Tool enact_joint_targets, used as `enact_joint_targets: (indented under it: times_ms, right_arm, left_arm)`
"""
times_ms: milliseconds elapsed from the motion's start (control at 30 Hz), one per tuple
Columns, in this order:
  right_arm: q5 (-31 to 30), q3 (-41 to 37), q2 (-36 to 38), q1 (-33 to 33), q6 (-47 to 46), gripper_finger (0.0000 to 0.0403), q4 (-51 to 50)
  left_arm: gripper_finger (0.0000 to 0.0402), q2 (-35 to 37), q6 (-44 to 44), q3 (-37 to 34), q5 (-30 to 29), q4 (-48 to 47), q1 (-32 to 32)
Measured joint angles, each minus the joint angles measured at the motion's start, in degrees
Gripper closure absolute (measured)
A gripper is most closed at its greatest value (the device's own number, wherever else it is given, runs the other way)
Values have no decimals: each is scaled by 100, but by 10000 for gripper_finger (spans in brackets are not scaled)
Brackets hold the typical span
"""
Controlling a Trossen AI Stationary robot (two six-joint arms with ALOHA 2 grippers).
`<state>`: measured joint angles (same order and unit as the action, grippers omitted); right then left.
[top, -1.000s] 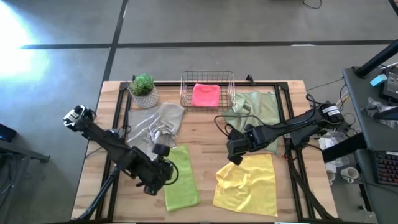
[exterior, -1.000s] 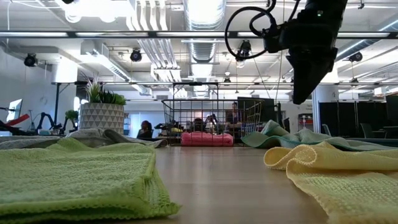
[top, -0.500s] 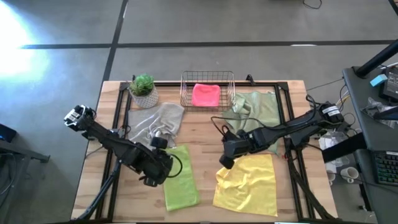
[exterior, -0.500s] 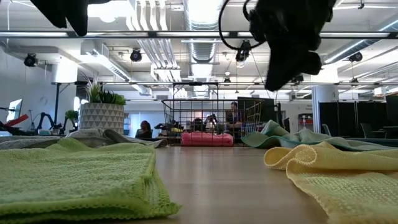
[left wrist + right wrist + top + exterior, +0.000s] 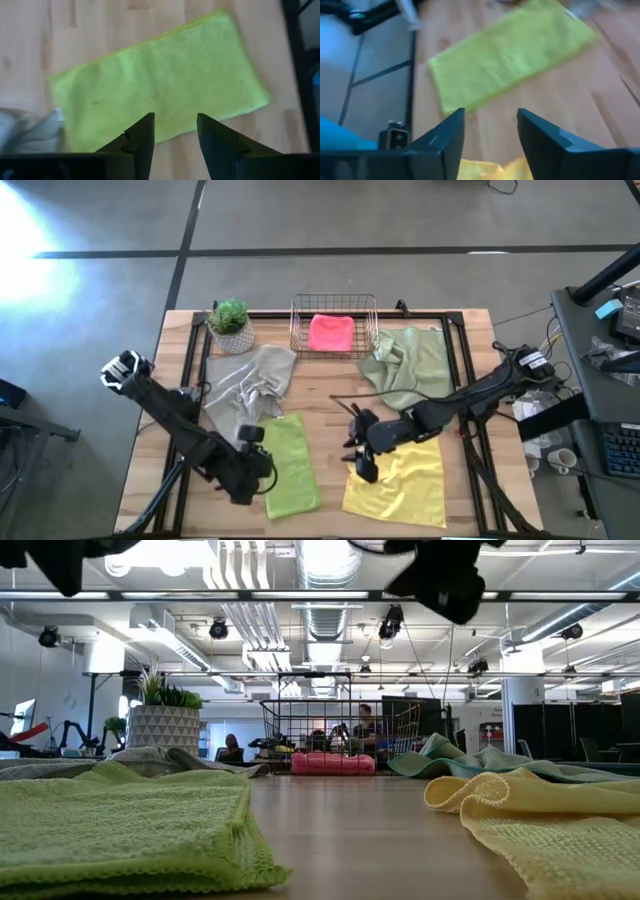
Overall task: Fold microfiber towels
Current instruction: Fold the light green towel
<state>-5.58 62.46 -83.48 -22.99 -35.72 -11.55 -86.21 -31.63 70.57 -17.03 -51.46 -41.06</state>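
Right claw (image 5: pixel 362 463), fingers spread and empty, hovers over the crumpled yellow microfiber towel (image 5: pixel 400 480): soft, limp, best pinched at a corner.

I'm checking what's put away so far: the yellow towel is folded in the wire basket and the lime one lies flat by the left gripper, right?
Not quite. The high view shows the pink towel in the basket; the yellow towel lies on the table under the right gripper. The lime towel does lie flat by the left gripper.
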Motion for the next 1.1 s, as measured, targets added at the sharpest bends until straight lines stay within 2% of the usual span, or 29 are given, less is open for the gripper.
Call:
enact_joint_targets:
  times_ms: [233, 433, 600, 800, 1100]
  right_arm:
    - [2, 0, -236, -404, 1333, 206, 757]
    - [-28, 45, -602, -498, 1838, 205, 1047]
    - [169, 475, -1107, -515, 2289, 206, 1056]
    - [324, 1145, -1801, -570, 2778, 208, 914]
    - [459, 2186, -2860, -589, 3249, 215, 141]
  left_arm:
    - [269, -201, -252, -276, 4, 1046, -549]
    - [269, -833, -305, -260, 13, 1950, -888]
    - [269, -1448, -867, -77, 48, 1989, -1071]
    - [269, -1965, -853, 211, 72, 2028, -1193]
    - [269, -2390, -853, 185, 60, 2256, -1179]
